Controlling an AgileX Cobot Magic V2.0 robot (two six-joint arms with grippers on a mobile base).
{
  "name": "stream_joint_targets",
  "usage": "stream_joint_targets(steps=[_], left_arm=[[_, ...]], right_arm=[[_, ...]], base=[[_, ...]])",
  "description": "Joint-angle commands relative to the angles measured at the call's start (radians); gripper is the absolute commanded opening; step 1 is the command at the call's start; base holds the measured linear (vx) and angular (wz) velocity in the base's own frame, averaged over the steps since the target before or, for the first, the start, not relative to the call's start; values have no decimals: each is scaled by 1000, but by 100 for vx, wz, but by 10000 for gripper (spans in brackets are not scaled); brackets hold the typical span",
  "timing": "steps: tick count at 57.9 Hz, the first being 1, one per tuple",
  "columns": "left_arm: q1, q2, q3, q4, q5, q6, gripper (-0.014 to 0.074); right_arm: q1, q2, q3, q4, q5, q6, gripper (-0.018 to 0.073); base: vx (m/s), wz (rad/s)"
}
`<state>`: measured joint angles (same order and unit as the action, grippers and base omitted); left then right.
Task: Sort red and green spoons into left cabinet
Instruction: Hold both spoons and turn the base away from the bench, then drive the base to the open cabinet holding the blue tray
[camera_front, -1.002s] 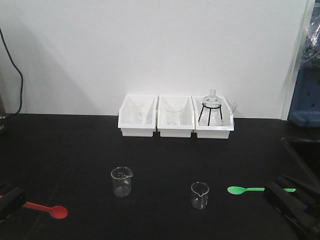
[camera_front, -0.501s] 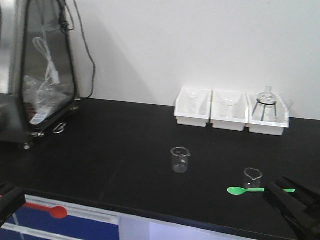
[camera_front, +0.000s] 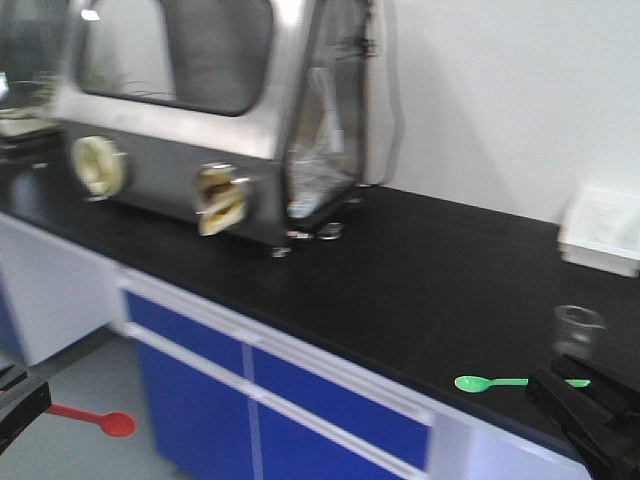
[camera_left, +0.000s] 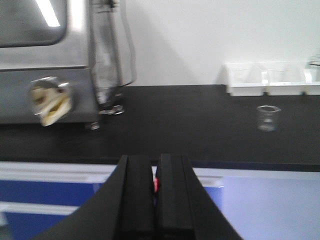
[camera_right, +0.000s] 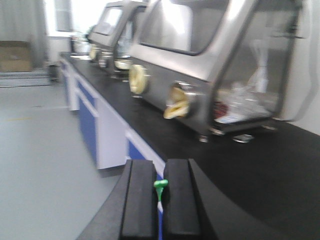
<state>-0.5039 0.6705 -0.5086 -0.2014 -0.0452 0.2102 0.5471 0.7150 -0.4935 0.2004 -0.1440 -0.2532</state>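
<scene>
Red spoon (camera_front: 100, 421) has its thin handle end hidden in the left gripper (camera_left: 155, 170), whose black fingers are squeezed tight on it. Only a tiny red bit shows between them. Its oval bowl sticks out in the air above the grey floor (camera_front: 90, 385). The green spoon (camera_front: 497, 381) is pinched the same way by the right gripper (camera_right: 160, 172), over the edge of the black counter (camera_front: 420, 290). Both spoons look like smooth plastic. The background is blurry.
</scene>
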Motion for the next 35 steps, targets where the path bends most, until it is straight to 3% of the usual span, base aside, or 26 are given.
stream_joint_targets(steps=[1,35], left_arm=[[-4,-2,-36,-1,-74,-5,0],[-4,-2,-36,-1,-74,-5,0]], right_arm=[[3,-6,-36,-10,-81,-13,-1],[3,-6,-36,-10,-81,-13,-1]], base=[[-7,88],[8,83]])
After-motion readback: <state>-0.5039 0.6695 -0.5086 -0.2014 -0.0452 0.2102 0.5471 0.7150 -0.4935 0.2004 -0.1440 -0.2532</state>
